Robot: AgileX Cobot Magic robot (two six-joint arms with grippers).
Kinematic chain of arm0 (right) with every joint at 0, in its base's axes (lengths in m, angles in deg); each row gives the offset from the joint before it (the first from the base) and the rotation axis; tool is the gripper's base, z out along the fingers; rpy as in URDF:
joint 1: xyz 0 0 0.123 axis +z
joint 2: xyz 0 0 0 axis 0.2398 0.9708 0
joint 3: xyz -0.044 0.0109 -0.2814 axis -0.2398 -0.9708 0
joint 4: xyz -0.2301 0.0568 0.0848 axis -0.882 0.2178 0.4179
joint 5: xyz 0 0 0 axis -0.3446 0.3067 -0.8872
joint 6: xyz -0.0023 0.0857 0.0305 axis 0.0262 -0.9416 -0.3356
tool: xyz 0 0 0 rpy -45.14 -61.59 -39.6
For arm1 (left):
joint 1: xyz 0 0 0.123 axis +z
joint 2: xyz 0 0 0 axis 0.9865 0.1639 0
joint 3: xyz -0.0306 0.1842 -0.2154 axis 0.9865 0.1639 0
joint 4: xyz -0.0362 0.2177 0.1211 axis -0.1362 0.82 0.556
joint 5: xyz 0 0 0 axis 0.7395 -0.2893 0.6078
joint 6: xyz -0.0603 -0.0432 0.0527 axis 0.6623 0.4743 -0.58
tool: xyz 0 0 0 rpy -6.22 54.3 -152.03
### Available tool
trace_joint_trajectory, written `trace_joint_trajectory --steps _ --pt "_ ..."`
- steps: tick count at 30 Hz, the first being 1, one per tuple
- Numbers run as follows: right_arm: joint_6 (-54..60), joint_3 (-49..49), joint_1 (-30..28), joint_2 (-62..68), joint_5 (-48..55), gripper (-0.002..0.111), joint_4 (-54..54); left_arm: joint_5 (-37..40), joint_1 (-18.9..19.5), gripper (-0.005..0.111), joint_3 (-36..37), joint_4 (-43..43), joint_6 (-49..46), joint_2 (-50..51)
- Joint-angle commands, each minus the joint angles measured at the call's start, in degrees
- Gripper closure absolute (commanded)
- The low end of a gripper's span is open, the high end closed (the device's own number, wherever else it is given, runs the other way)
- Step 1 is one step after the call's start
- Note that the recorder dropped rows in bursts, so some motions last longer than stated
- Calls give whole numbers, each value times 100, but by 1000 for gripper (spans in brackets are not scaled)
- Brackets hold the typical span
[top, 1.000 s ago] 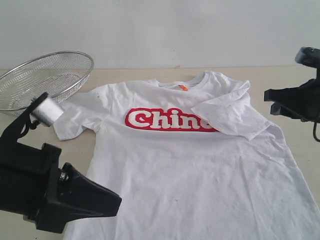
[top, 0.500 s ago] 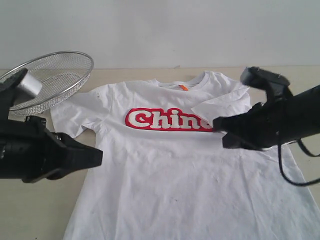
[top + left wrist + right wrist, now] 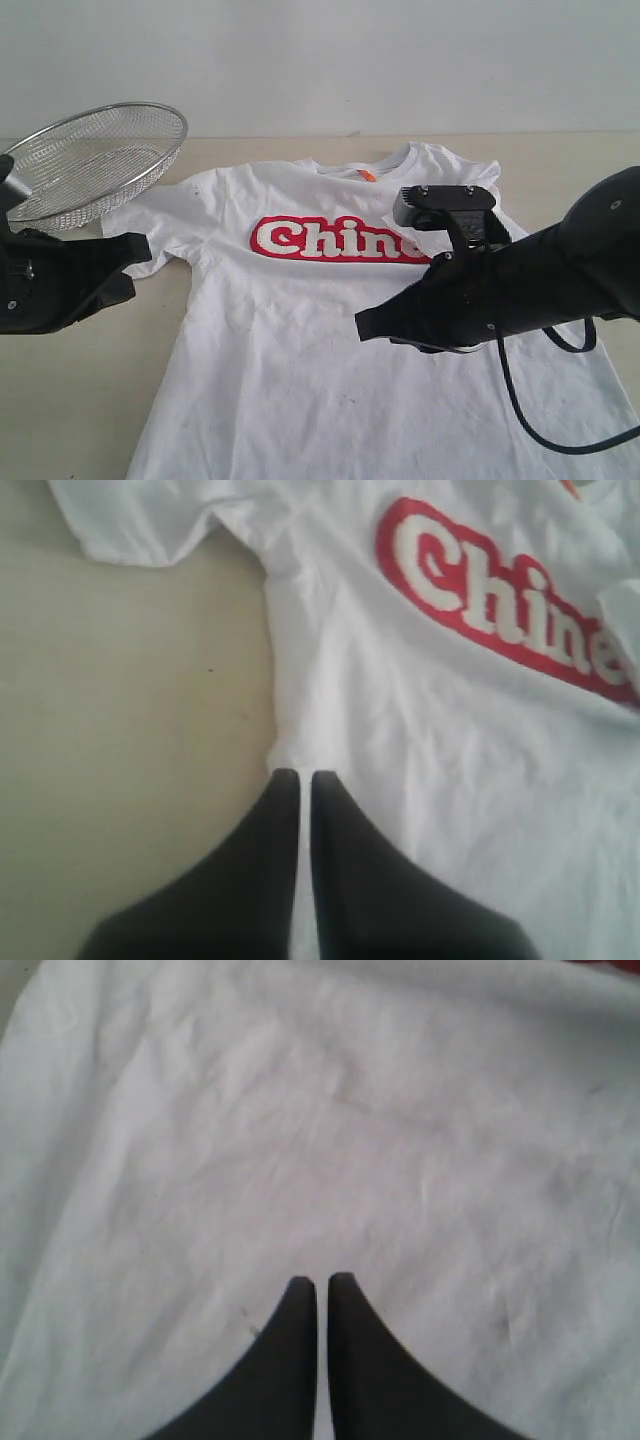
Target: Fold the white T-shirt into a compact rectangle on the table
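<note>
The white T-shirt [image 3: 330, 330] lies face up on the table [image 3: 90, 400], its red lettering [image 3: 330, 240] across the chest. The sleeve on the right is folded in over the end of the lettering, and the other sleeve lies spread out. My left gripper [image 3: 140, 252] is shut and empty, hovering by the shirt's left side edge just below the spread sleeve; the left wrist view shows its tips [image 3: 298, 776] at that edge [image 3: 275, 730]. My right gripper [image 3: 362, 328] is shut and empty above the middle of the shirt's body; the right wrist view shows only plain white cloth [image 3: 330, 1140] under it [image 3: 322, 1282].
A round wire-mesh basket [image 3: 90, 160] stands tilted at the back left, close behind the left arm. Bare table [image 3: 120, 730] lies left of the shirt. The right arm's cable [image 3: 530, 420] hangs over the shirt's lower right part.
The right arm has swung in from the right edge to above the shirt's middle, and its jaws are now shut. The left gripper has drawn back towards the left, up beside the sleeve.
</note>
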Motion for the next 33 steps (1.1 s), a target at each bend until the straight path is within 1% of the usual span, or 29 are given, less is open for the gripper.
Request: trace_joint_trajectory --steps 1,3,5,9,10,11,16,22,27,29,33 --pt "205 -10 8 -66 -119 109 -61 -102 368 102 -227 0 121 550" --pt "245 -10 8 -66 -149 109 -71 -172 480 99 -311 0 162 788" --pt "322 -10 8 -66 -162 109 -71 -151 585 90 -459 -21 162 1033" --pt "379 -10 8 -66 -233 109 -71 -95 635 62 -753 -21 431 1529" --pt "379 -10 8 -66 -267 109 -71 -95 635 58 -827 -38 628 1674" --pt "391 -10 8 -66 -280 109 -71 -95 635 56 -896 -38 771 1790" --pt "510 -24 8 -66 -222 109 -71 -54 635 55 -1399 -68 983 2446" --pt "611 -24 8 -66 -170 109 -71 -116 643 55 -1689 -78 1684 2824" --pt "636 -24 8 -66 -170 109 -71 -405 643 55 -1734 -90 2011 2884" --pt "636 -24 8 -66 -170 109 -71 -584 643 55 -1734 -344 2059 2884" --pt "643 -24 8 -66 -155 109 -71 -1079 643 55 -1734 -369 2059 2884"
